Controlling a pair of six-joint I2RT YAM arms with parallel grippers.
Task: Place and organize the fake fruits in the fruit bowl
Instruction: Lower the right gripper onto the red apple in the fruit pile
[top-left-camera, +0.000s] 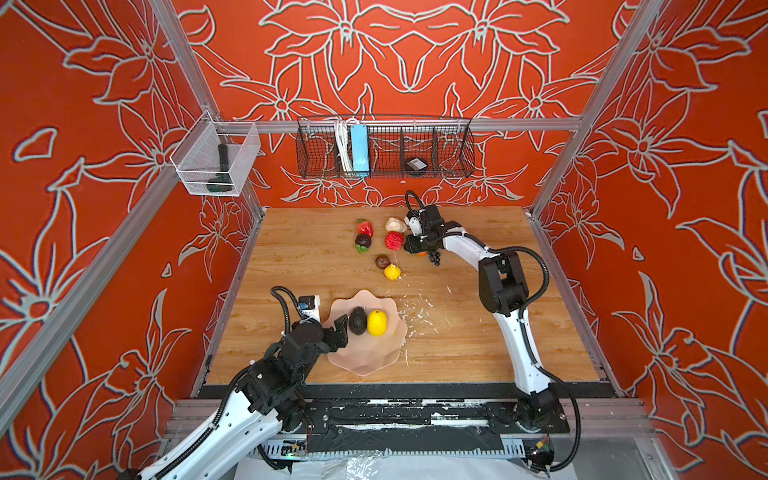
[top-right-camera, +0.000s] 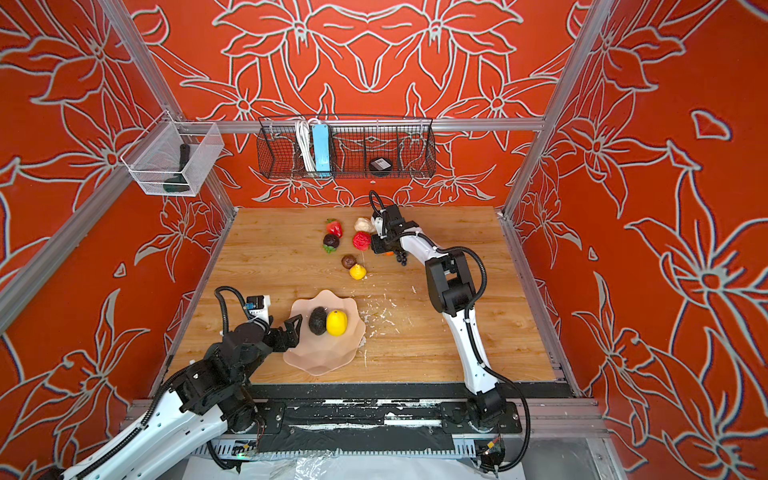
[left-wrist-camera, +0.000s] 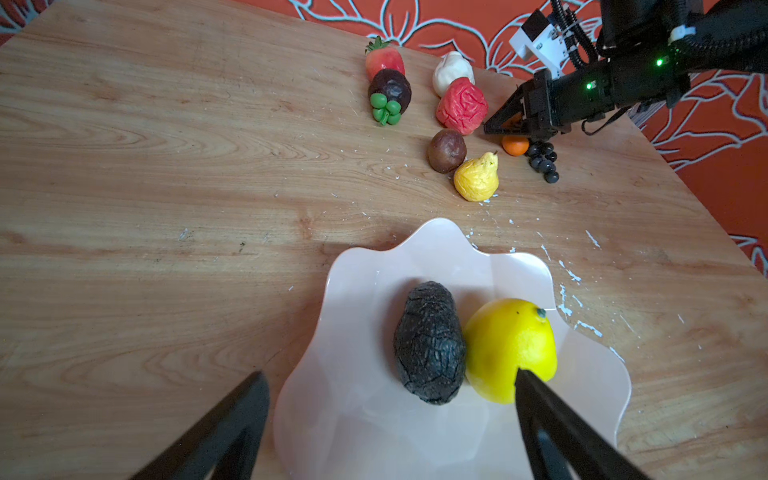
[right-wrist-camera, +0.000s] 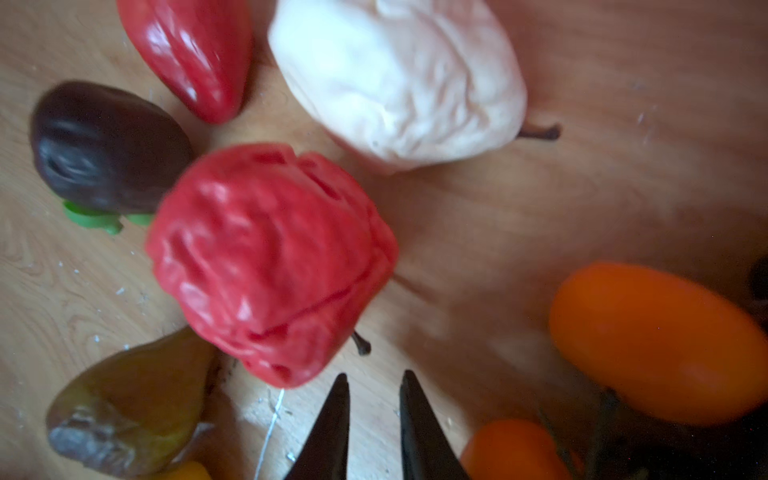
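Note:
The pale pink fruit bowl (top-left-camera: 365, 357) (left-wrist-camera: 374, 419) holds a dark avocado (top-left-camera: 357, 321) (left-wrist-camera: 430, 343) and a yellow lemon (top-left-camera: 377, 323) side by side. My left gripper (top-left-camera: 343, 328) (left-wrist-camera: 390, 374) hangs open over the bowl's left rim, empty. At the back lie a strawberry (top-left-camera: 365, 227), mangosteen (top-left-camera: 363, 242), beige fruit (top-left-camera: 395, 225), crumpled red apple (top-left-camera: 394, 240) (right-wrist-camera: 270, 262), brown fruit (top-left-camera: 382, 261), small yellow fruit (top-left-camera: 392, 272), oranges (right-wrist-camera: 656, 340) and grapes (top-left-camera: 434, 258). My right gripper (top-left-camera: 408, 246) (right-wrist-camera: 372, 376) is low beside the apple, its jaws a narrow gap apart with only wood between.
A black wire basket (top-left-camera: 384, 145) with a blue power strip hangs on the back rail, and a clear bin (top-left-camera: 214, 160) on the left rail. White flecks (top-left-camera: 419, 309) are scattered on the wood right of the bowl. Red patterned walls close in three sides.

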